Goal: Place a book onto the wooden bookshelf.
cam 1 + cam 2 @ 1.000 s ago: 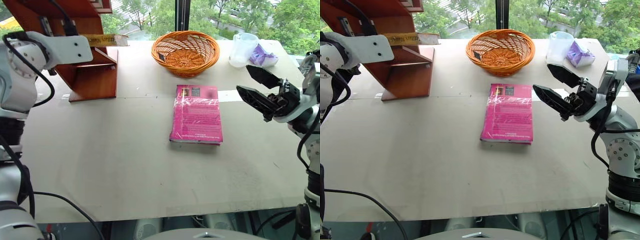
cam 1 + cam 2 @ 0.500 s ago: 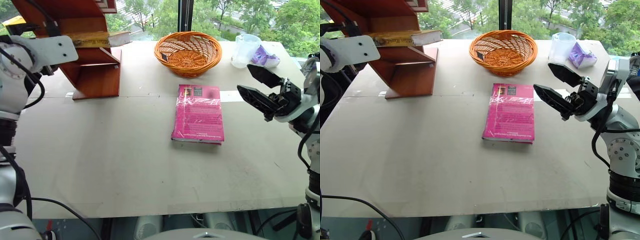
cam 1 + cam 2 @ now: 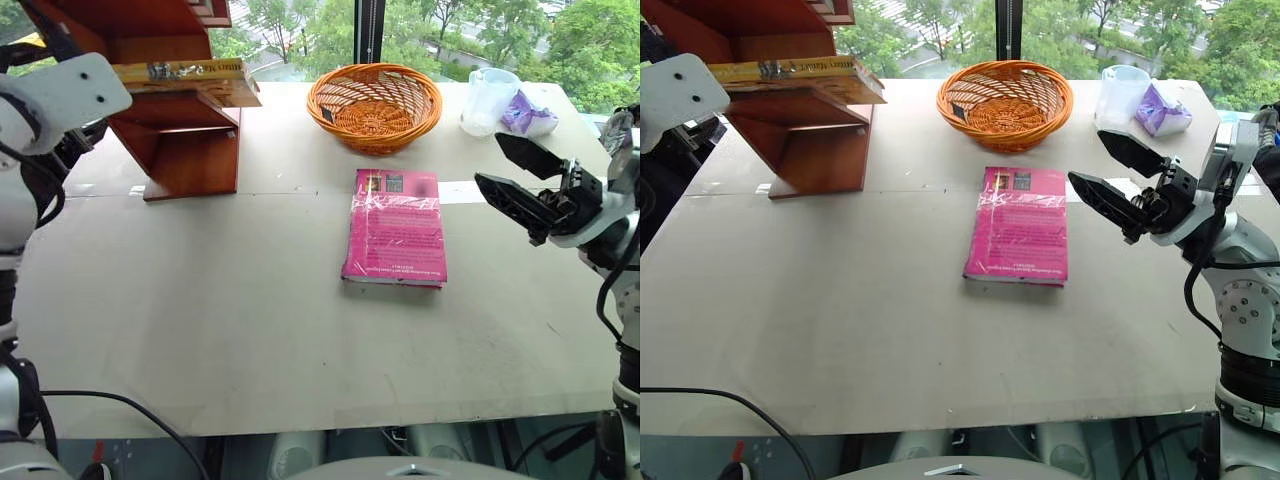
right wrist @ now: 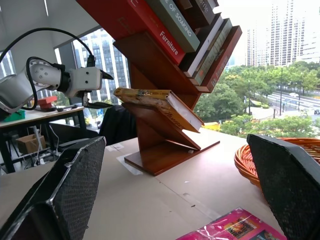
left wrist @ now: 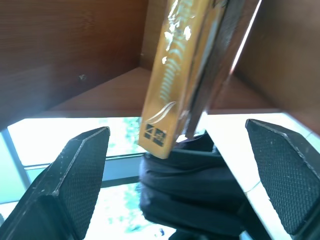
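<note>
The yellow-orange book (image 3: 185, 72) lies flat on a ledge of the reddish-brown wooden bookshelf (image 3: 190, 150) at the table's far left, one end sticking out past the ledge toward the basket. My left gripper (image 5: 176, 127) is open, and the book's spine (image 5: 172, 80) stands between its wide-spread fingers (image 5: 82, 165) without touching them. From the right wrist view the left gripper (image 4: 102, 91) hangs just off the book's (image 4: 155, 102) outer end. My right gripper (image 3: 490, 160) is open and empty, hovering above the table to the right of the pink book.
A pink book (image 3: 394, 228) lies flat mid-table. Behind it stands an orange wicker basket (image 3: 374, 103), with a clear plastic cup (image 3: 487, 98) and a purple wrapper (image 3: 520, 110) at the far right. Other books (image 4: 175, 20) fill the shelf's upper slots.
My left gripper has opened, let go of the yellow-orange book and drawn back from the shelf. The book stays on the ledge. The right arm has not moved.
</note>
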Robot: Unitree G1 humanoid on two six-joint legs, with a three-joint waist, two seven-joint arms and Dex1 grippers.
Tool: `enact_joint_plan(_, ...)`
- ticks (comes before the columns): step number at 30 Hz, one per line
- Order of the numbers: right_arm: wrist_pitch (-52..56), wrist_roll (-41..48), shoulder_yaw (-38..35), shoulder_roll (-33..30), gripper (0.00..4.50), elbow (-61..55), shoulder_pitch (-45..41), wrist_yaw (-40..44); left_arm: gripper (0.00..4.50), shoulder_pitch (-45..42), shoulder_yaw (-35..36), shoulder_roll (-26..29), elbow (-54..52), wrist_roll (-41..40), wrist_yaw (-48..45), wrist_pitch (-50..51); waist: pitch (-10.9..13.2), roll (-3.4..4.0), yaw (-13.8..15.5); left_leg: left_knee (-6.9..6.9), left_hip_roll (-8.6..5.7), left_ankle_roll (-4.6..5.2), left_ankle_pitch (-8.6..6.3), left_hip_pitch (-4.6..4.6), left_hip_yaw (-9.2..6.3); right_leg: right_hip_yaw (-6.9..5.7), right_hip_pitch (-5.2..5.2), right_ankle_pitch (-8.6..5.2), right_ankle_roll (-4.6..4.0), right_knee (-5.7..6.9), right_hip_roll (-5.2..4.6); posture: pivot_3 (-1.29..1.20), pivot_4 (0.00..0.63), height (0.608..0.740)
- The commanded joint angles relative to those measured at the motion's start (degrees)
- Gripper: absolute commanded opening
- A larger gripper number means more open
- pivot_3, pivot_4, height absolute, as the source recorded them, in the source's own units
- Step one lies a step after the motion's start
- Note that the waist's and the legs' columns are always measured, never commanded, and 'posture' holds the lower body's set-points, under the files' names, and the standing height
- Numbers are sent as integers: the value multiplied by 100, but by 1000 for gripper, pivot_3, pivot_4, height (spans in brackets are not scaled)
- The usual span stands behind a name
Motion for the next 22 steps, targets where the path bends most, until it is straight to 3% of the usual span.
enact_joint_plan(1,-44,-13,-89,-146,4500,-279,183,87,4453,-268,410,-338,-606,-647,232,-433,0,-1,46,2,0,0,0,-1,-1,-1,1,0,0,0,0,0,150,740)
enact_joint_plan(3,-92,-193,-36,-265,4500,-336,463,209,4453,-124,514,-1017,-1227,-1591,-161,-57,-4,3,121,4,-2,0,0,0,0,0,3,0,0,-1,-2,0,150,740)
enact_joint_plan(6,-313,-818,200,-580,4500,-407,1224,606,4453,450,1030,-2441,-2248,-3298,-351,1477,-14,12,147,12,-8,0,0,4,1,-2,21,-1,3,-5,-16,0,150,740)
enact_joint_plan(10,-1057,-1924,391,-484,4500,-188,2056,310,4453,2460,958,-3186,-3218,-4327,-574,2140,-17,10,-35,21,-11,0,0,15,-17,31,21,-2,11,-3,-9,0,150,740)
enact_joint_plan(12,-1525,-2509,423,-299,4500,65,2506,25,4453,3631,650,-3506,-3248,-4120,-329,1513,-18,10,-116,8,-13,0,-1,33,-25,72,17,-2,10,-2,6,0,150,740)
enact_joint_plan(15,-2216,-3018,430,-42,4500,461,3006,-79,4453,4544,379,-4012,-2885,-3785,279,656,-22,9,-58,-3,-12,0,-1,49,-34,81,21,-4,7,2,10,0,150,740)
enact_joint_plan(18,-2739,-3171,415,211,4500,835,3372,-16,4453,5049,170,-4458,-2295,-3626,637,-105,-38,18,34,2,-15,1,-1,66,-26,73,44,-24,1,0,17,0,150,740)
enact_joint_plan(20,-2948,-3200,349,307,4500,1021,3427,-53,4453,5202,-128,-4331,-1997,-3188,732,-814,-52,27,67,2,-19,1,-1,107,-25,83,76,-26,-2,3,17,0,150,740)
enact_joint_plan(22,-3052,-3126,283,391,4500,1096,3435,-96,4453,5210,-52,-4491,-1935,-3409,873,-751,-62,40,70,2,-21,1,-1,119,-23,99,79,-24,-5,3,18,0,150,740)
